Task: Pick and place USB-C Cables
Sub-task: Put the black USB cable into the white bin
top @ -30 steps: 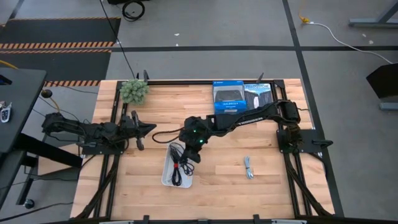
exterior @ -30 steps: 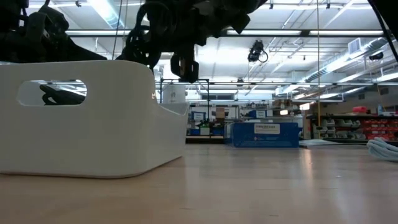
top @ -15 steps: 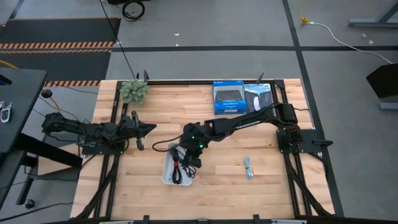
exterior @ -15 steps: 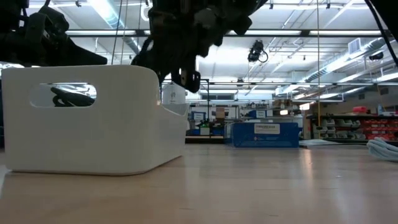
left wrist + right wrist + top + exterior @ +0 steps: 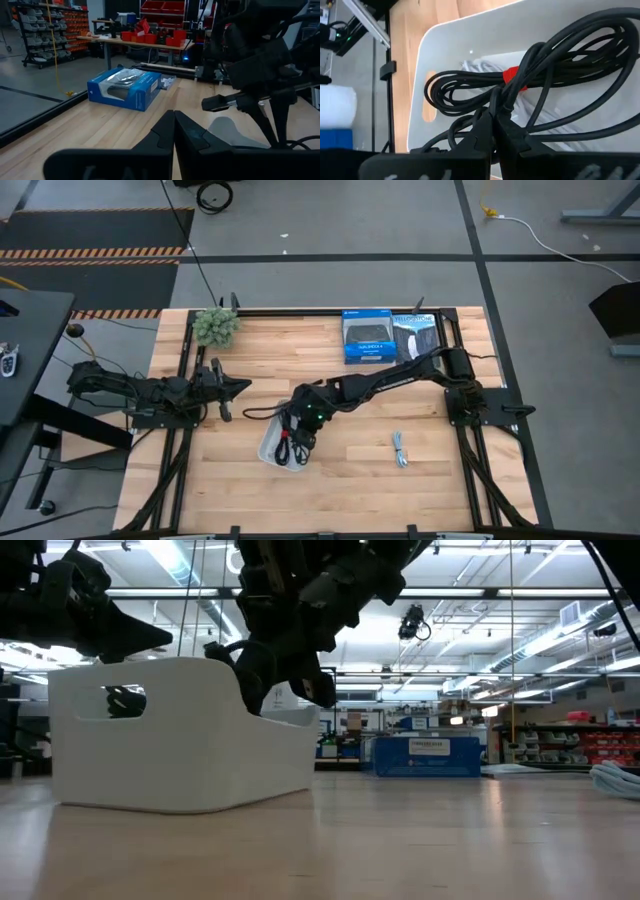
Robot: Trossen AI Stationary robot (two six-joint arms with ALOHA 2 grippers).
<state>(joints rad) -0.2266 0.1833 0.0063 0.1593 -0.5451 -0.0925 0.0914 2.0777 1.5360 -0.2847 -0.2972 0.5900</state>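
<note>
The white tray (image 5: 270,448) sits on the wooden table (image 5: 440,480) near its front middle, turned at a slant to the table edge. In the right wrist view its interior holds a black cable with red band (image 5: 520,80) looped in loose coils across the tray, lying on top of a white cable (image 5: 485,70) bundled on the tray floor. A slot handle is cut in the tray's end wall. A further black cable (image 5: 445,137) runs near the fingers; whether it is a separate bundle cannot be told.

The right gripper (image 5: 297,442) is down over the tray, its fingers (image 5: 492,127) pressed together with the black strands gathered at their tips; black cable appears pinched between them, though the contact point is partly hidden. In the low view the arm overlaps the tray's near corner.

The pale blue-grey cable (image 5: 400,449) lies on bare table well to the right of the tray, apart from both arms.

The left gripper (image 5: 228,389) waits at the table's left side, fingers clenched together, holding nothing.

A blue retail box (image 5: 367,337) and a black retail box (image 5: 414,335) lie side by side at the far edge. A green plant (image 5: 215,326) stands at the far left corner
</note>
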